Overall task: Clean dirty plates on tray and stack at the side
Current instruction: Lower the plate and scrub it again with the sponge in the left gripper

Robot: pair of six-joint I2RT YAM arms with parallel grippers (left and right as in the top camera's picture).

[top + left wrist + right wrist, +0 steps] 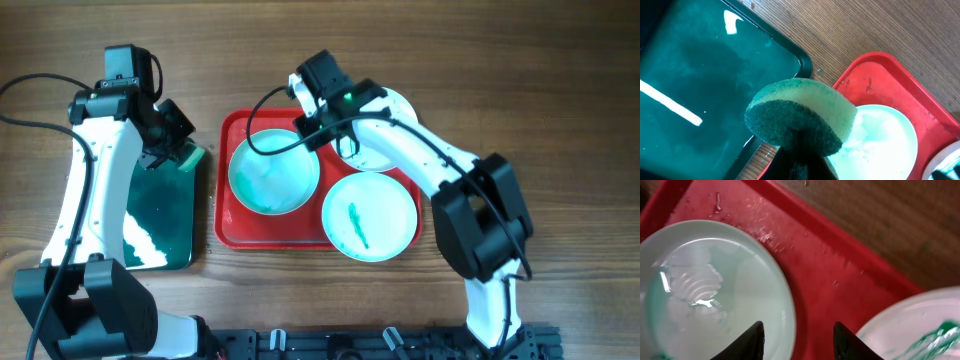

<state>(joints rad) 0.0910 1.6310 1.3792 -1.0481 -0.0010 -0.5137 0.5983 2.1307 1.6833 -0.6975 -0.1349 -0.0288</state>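
The red tray [230,232] is seen at the middle of the desk [560,80] in the overhead view, with all three plates on it. A teal-tinted plate [273,172] lies in its left half, a smeared plate [370,215] with a green streak sits at its lower right corner and appears to overlap the lower rim, and a third plate [368,158] at the upper right is largely covered by the right arm. The right claw [797,330] is held open above the tray's upper middle. In the right wrist view its two dark fingertips [752,339] frame the tinted plate's right rim, with the third plate at the lower right of the frame. The left claw [172,150] is closed on a green sponge [800,117] over the upper right corner of a black tray [715,75] with a green inside, left of the red tray and apart from every plate.
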